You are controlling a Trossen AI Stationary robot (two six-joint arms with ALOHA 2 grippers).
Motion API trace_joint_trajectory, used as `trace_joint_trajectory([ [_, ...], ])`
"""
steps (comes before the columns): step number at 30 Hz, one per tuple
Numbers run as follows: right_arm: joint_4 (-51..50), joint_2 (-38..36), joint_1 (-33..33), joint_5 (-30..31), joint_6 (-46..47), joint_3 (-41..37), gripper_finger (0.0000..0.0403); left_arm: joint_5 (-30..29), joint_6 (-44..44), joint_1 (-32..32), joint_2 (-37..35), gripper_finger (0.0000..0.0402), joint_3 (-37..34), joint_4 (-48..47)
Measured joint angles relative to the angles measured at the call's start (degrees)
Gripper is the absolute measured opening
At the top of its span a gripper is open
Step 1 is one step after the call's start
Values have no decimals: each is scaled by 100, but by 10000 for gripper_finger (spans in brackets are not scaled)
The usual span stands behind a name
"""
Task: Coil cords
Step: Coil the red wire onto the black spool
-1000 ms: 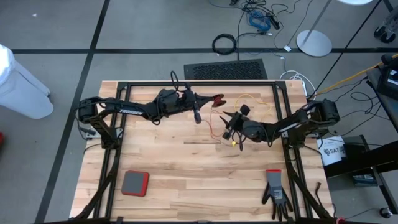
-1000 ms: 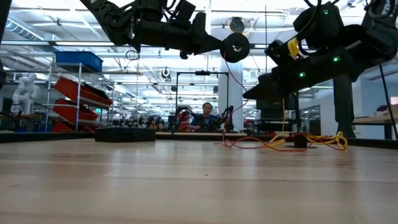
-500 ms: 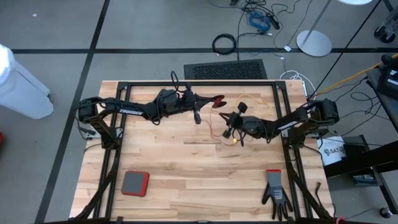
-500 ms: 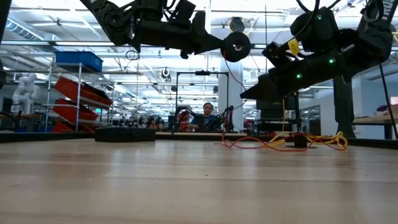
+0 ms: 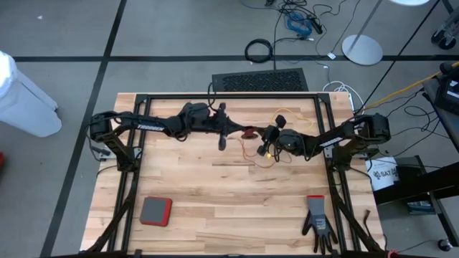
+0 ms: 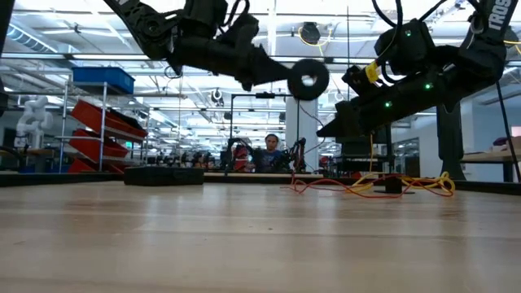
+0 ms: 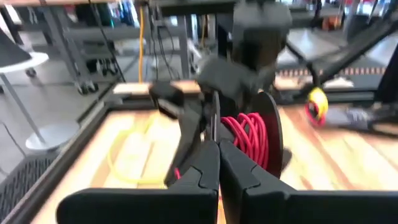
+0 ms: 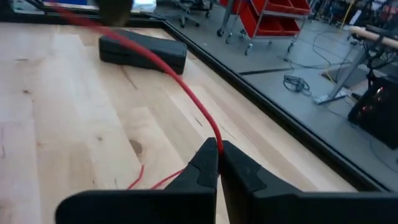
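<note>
A black reel [image 7: 268,134] wound with red cord hangs over the table's middle, and my left gripper [image 7: 217,149] is shut on it. From the reel [image 6: 308,79] the red cord [image 8: 155,65] runs to my right gripper [image 8: 219,149], which is shut on it just to the reel's right [image 5: 264,140]. Past those fingers the cord drops to loose loops [image 5: 251,154] on the wood. The yellow cord [image 5: 288,113] lies in slack loops by the far right rail, untouched. My left gripper pinches one thin flange of the reel at its rim [image 7: 214,121] between its two fingers. They come nearly level from the table's left. The reel is lifted clear of the table, its round face [image 6: 308,79] toward the near edge. My right gripper pinches a single strand of the red cord [image 8: 211,134] at its fingertips, which lie across it. They come from the table's right, slanting a little down. The strand runs in a slack curve up to the reel; the part behind the fingers [image 8: 146,177] hangs slack to the table.
A black frame rail [image 5: 229,96] runs around the table. A red-and-grey pad [image 5: 155,211] lies near left and a black glove [image 5: 318,221] near right. Bare wood [image 5: 215,186] fills the near middle.
My left gripper has swung toward the near edge and tipped down, and the reel has sunk a little with it. My right gripper has hardly moved, and has shut on the red cord.
</note>
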Motion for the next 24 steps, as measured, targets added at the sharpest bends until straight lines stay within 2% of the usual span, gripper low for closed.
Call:
trace_joint_trajectory([
  [7,-129,0,119,-66,293,0,0,-32,599,110,0,0,0,-981],
  [16,-84,0,284,-229,694,0,0,-1128,1483,4,-2,0,0,-1481],
  [24,313,2,307,-537,906,101,0,-2593,2394,-428,-1,0,0,-1487],
])
